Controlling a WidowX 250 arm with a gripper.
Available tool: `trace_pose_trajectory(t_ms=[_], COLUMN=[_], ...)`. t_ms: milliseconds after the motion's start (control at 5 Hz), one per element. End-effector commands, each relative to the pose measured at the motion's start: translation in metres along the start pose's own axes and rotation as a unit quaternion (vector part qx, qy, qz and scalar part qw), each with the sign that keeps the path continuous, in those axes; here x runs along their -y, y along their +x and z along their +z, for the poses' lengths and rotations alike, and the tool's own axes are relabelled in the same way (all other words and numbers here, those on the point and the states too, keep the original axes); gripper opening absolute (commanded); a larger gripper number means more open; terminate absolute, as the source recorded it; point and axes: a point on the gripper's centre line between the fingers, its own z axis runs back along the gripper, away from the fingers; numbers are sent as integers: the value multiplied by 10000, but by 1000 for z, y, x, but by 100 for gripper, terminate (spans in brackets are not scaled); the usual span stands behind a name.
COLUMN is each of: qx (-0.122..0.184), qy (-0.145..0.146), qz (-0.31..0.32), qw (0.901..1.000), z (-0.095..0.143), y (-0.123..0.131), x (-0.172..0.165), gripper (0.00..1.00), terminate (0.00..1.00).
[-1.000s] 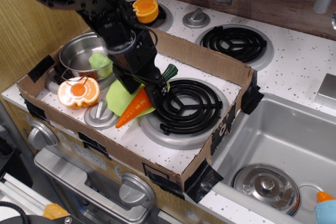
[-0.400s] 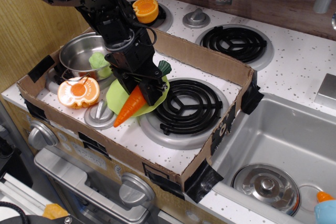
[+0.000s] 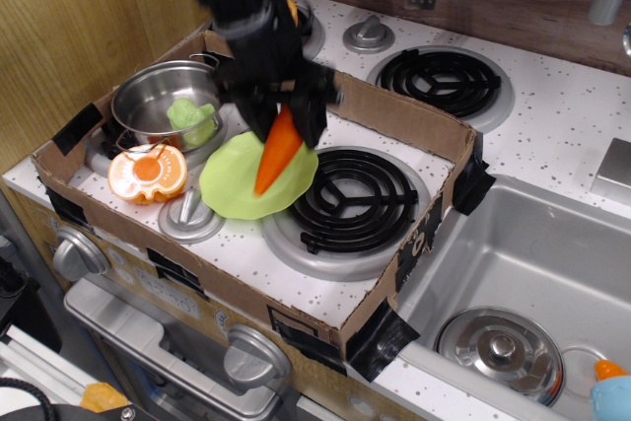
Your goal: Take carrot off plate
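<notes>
Carrot (image 3: 277,152): orange, tapered, hanging point-down at centre-left of the frame, raised above the plate; its top end is gripped.
Gripper (image 3: 288,105): black, blurred, closed on the carrot's upper end.
Plate (image 3: 240,184): lime green, flat, below and left of the carrot, beside the black coil burner (image 3: 357,198).
Steel pot (image 3: 158,104): left of the plate, holding a green toy vegetable (image 3: 190,117).
Halved orange fruit toy (image 3: 148,172): lower left, near the pot.
Cardboard tray (image 3: 409,128): encloses all of these.
Sink (image 3: 523,273): lower right.
</notes>
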Motion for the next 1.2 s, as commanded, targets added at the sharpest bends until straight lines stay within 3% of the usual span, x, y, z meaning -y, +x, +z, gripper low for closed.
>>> trace_pose_trajectory(t_ms=[0,200,400,600,800,1000], qx=[734,858,1364,1778,1830,2011], qy=[140,444,615,693,759,609], qz=[2117,3283,4332,5339,5656,5617], qw=[9745,9396,8888,8237,8005,8003], z=[11,2,-4,-8,-9,-18], y=[46,54,58,62,65,62], x=[-9,-13,-12,-5,0,-2], gripper=[0,0,0,0,0,0], terminate=[0,0,0,0,0,0])
